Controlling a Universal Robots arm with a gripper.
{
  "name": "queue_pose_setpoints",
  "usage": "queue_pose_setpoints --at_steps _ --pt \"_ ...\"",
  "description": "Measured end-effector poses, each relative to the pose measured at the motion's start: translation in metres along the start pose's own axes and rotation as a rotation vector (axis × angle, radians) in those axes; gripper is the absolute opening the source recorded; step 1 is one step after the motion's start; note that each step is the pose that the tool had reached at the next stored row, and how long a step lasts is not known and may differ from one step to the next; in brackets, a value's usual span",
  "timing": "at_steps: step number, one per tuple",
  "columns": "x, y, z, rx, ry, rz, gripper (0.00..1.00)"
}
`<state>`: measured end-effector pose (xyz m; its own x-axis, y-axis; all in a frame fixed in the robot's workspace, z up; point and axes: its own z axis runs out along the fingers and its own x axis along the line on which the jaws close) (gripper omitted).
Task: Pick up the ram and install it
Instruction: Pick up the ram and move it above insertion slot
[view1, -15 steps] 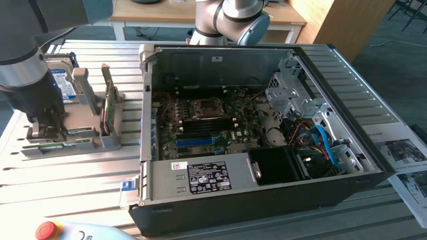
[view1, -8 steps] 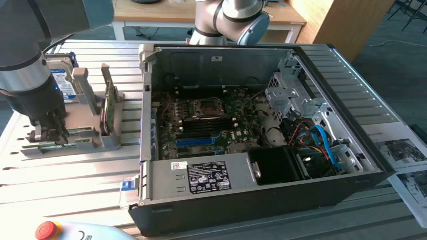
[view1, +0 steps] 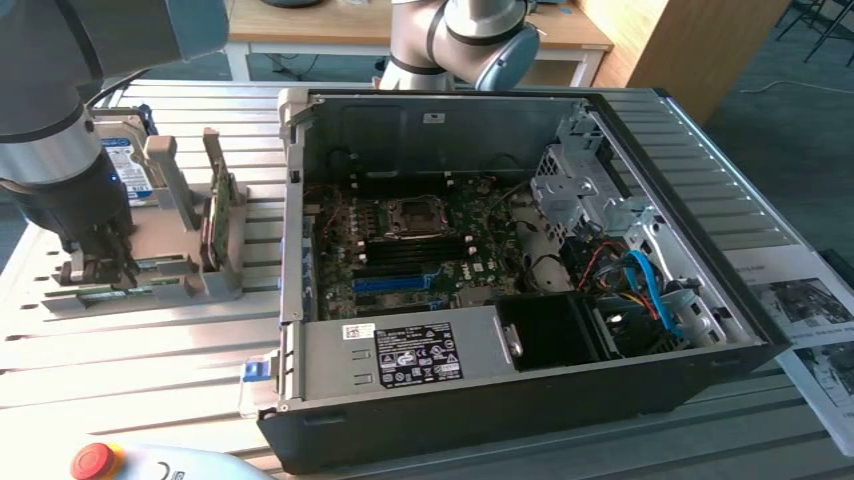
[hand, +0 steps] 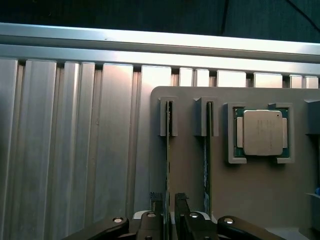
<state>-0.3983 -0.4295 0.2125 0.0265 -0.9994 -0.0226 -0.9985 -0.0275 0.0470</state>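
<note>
Pick-up step: your gripper (hand: 169, 201) straddles the ram (hand: 168, 150) in the holder (hand: 250, 195) edge slot, jaws apart, unclamped; you'll need a square squeeze clear of the neighbouring stick (hand: 206, 160).

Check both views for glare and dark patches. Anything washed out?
Exterior view: hard glare whitens the slatted table at the exterior view's left; the computer case interior sits in shadow, motherboard dim. Wrist view: a bright band burns across the slatted table, black beyond it; the processor lid is evenly lit.
</note>
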Motion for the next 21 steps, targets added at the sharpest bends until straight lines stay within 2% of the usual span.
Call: queue_pose_setpoints --at_steps 15,21 --pt "-0.0015 0.0000 0.0004 -0.0009 0.0015 -0.028 0.24" --pt "-0.0015 -0.0002 0.0049 -0.0009 0.0015 -0.028 0.24"
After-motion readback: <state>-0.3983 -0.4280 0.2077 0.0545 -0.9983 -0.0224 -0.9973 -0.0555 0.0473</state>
